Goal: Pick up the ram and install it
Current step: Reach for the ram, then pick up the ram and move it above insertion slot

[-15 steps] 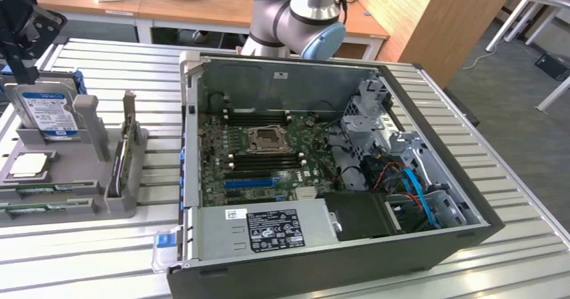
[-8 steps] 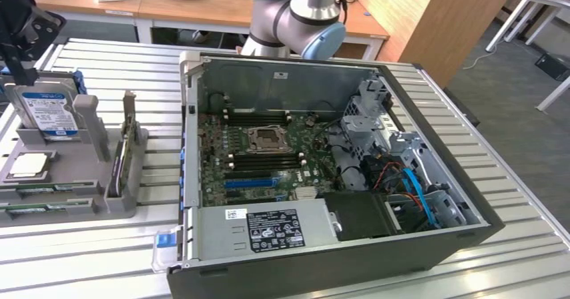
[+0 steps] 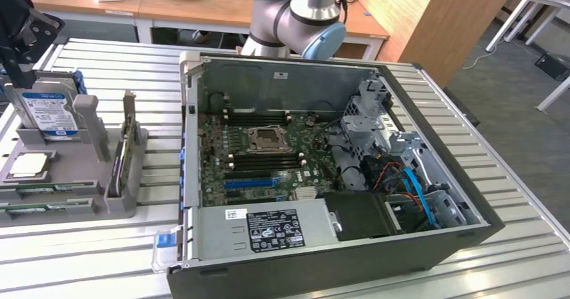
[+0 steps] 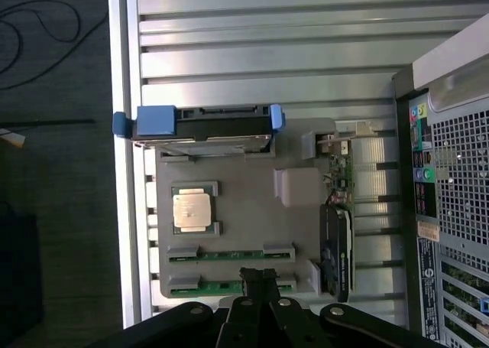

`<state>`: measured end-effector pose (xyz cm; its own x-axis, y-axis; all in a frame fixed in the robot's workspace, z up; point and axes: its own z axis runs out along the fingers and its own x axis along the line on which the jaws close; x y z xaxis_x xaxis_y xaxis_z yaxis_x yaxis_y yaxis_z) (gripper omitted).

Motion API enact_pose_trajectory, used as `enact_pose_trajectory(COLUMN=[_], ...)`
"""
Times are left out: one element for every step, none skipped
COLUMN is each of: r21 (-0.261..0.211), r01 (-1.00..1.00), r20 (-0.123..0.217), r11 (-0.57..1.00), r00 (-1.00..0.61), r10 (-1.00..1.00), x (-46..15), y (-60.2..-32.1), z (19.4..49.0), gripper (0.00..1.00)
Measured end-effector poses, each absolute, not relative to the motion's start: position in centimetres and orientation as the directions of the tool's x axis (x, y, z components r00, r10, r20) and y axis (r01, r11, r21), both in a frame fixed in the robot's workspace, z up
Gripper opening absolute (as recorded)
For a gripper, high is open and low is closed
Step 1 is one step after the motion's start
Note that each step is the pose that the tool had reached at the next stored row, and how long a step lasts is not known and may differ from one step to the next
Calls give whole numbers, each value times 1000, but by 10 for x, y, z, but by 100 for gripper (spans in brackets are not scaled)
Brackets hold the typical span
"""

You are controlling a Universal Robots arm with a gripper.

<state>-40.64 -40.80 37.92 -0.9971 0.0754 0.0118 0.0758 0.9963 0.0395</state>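
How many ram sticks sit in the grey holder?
2. One stick lies beside the chip; the other stick lies at the holder's edge, partly behind the claw.

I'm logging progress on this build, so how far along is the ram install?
Nothing is done yet: the ram sticks lie in the gray tray and the motherboard's memory slots look empty. The gripper hangs shut and empty over the tray, near the sticks. Pickup and installation are both left.
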Motion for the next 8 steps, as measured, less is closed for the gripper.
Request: enact_pose_trajectory(r21=[39, 39, 39, 39, 39, 39, 39, 39], r01=[76, 76, 76, 76, 76, 76, 76, 76], r20=[12, 12, 12, 12, 12, 12, 12, 12], r11=[996, 996, 996, 996, 996, 996, 996, 996], r00=[-997, -997, -997, -997, -997, -997, -997, -997], r10=[75, 75, 75, 75, 75, 75, 75, 75], x=[-406, -406, -406, -406, -406, -406, -406, -406], y=[-408, -408, -408, -408, -408, -408, -408, -408], z=[379, 379, 379, 379, 379, 379, 379, 379], gripper=[11, 11, 11, 11, 11, 11, 11, 11])
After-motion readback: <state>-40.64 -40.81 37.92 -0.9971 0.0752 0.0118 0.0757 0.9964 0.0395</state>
